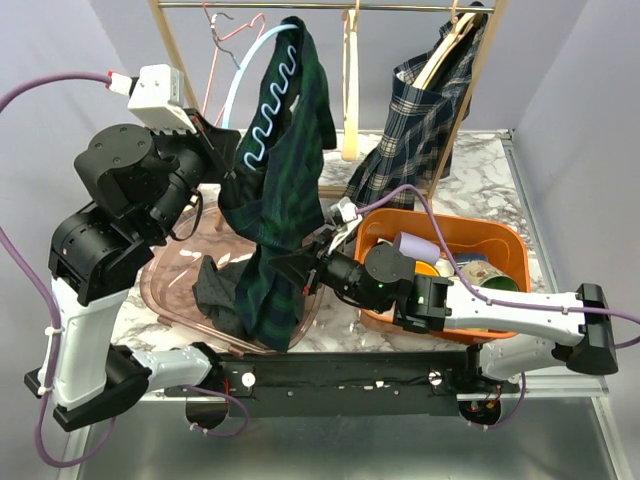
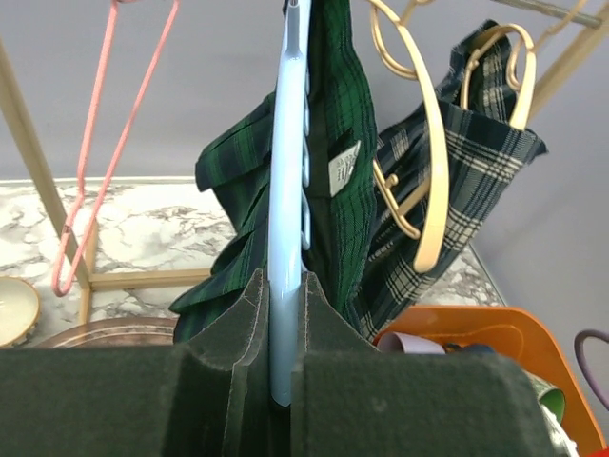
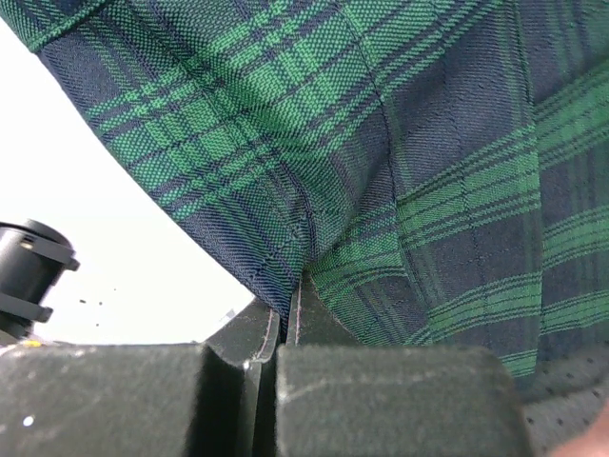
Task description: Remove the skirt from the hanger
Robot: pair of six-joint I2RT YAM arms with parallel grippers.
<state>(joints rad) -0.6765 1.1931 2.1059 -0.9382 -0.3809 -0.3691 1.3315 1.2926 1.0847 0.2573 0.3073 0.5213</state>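
Observation:
A dark green and navy plaid skirt (image 1: pixel 290 150) hangs on a light blue plastic hanger (image 1: pixel 262 50) that is off the rack's rail. My left gripper (image 1: pixel 228 150) is shut on the hanger's lower arm. In the left wrist view the blue hanger (image 2: pixel 288 190) runs straight up from between the pads of the left gripper (image 2: pixel 285 295), with the skirt (image 2: pixel 338 114) draped just behind it. My right gripper (image 1: pixel 305 265) is lower down and is shut on a fold of the skirt's fabric. The right wrist view is filled by the plaid skirt (image 3: pixel 381 143), pinched at the tips of the right gripper (image 3: pixel 290 305).
A second, paler plaid skirt (image 1: pixel 420 130) hangs on a wooden hanger at the right. A bare wooden hanger (image 1: pixel 350 90) and a pink wire hanger (image 1: pixel 215 50) share the rail (image 1: pixel 330 6). An orange bin (image 1: pixel 500 235) of items sits right. A pink tray (image 1: pixel 170 290) with dark cloth lies left.

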